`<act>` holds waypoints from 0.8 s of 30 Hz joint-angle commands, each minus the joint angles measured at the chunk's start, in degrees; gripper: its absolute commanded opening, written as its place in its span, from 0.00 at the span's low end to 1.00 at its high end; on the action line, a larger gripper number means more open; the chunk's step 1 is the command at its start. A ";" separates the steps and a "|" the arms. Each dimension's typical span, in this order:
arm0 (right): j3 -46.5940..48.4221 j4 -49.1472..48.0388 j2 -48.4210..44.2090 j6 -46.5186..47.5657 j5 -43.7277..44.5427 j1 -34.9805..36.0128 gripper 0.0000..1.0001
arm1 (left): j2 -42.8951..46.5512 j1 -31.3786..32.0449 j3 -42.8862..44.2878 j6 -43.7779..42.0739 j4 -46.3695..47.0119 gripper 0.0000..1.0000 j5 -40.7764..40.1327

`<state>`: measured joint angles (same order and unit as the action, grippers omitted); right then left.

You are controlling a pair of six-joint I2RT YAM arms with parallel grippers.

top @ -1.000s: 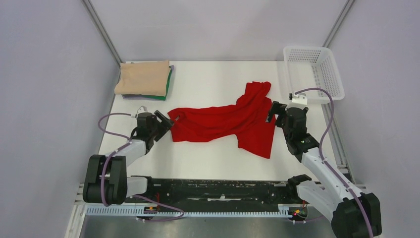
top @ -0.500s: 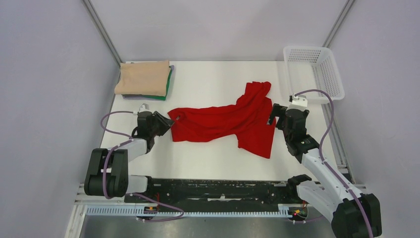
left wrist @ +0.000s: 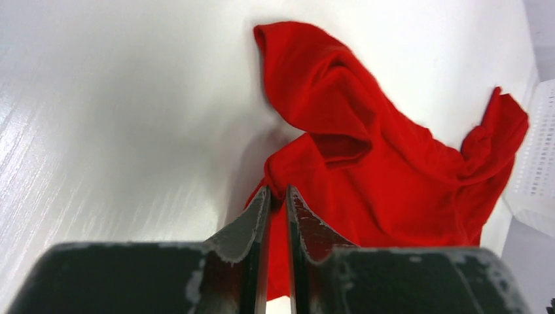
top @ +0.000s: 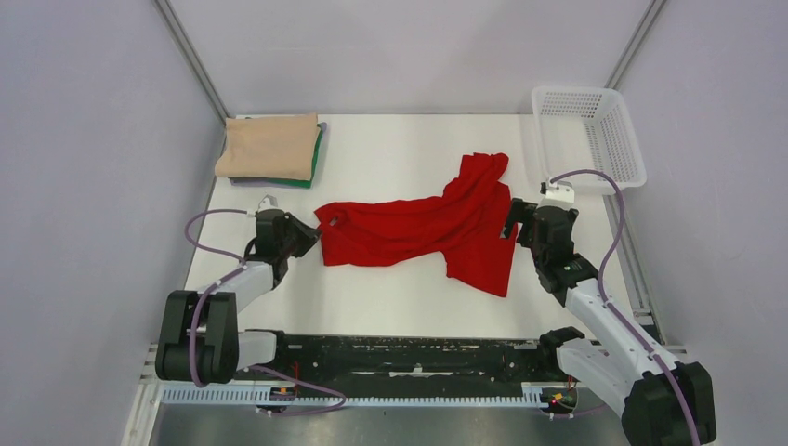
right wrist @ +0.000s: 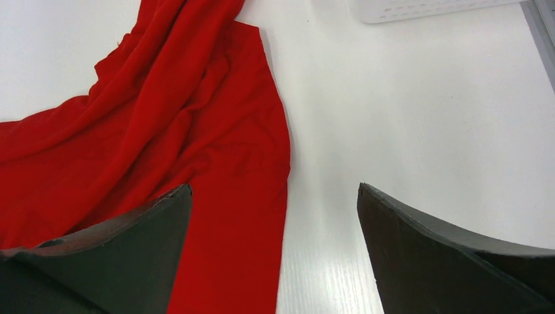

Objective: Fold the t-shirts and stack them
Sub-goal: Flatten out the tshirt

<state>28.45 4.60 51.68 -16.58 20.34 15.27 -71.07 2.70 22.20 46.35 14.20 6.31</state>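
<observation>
A white table (top: 409, 149) with a faint grain stands between plain pale lilac walls (top: 93, 139). A crumpled bright red cloth t-shirt (top: 418, 228) lies in the middle of it. The left gripper (left wrist: 276, 193) is nearly closed and pinches the left edge of this shirt. The right gripper (right wrist: 275, 186) hangs wide open over its right edge. In the far left corner a folded beige t-shirt (top: 268, 144) lies on a dark green t-shirt (top: 317, 156). A white plastic mesh basket (top: 595, 130) is at the far right.

We see a red shirt (top: 423, 228) lying unfolded and crumpled across the middle of the table (top: 400, 149), one end bunched toward the far right. At the far left corner, a folded beige shirt (top: 269, 146) rests on a folded green shirt (top: 317, 154).
</observation>
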 commanded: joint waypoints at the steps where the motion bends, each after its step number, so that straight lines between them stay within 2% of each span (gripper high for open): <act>1: -0.06 0.05 -1.44 -0.43 -0.06 0.01 0.98 | -3.71 0.14 3.51 -2.93 -2.15 0.20 0.64; 14: -0.15 0.85 -3.79 0.25 0.06 0.03 0.98 | -7.44 0.49 5.14 -3.37 0.07 0.23 -1.78; 15: -0.12 0.84 -3.79 0.42 0.04 0.02 0.98 | -7.71 0.51 5.05 -3.37 0.83 0.19 -1.29; 17: -0.19 1.09 -3.79 0.61 -0.31 0.02 0.98 | -8.10 0.47 5.09 -3.45 1.45 0.03 -0.54; 21: -0.74 3.11 -3.67 0.35 -2.51 0.03 0.98 | -5.29 0.55 4.15 -3.84 1.58 0.02 0.47; 24: -0.54 6.69 -1.77 -0.03 -8.08 1.08 0.98 | -0.55 1.01 4.05 -3.61 -2.94 0.02 -2.27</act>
<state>28.23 7.73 48.73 -16.34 18.37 15.27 -77.49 3.09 25.58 44.84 12.60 5.93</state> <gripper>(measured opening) 0.979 0.035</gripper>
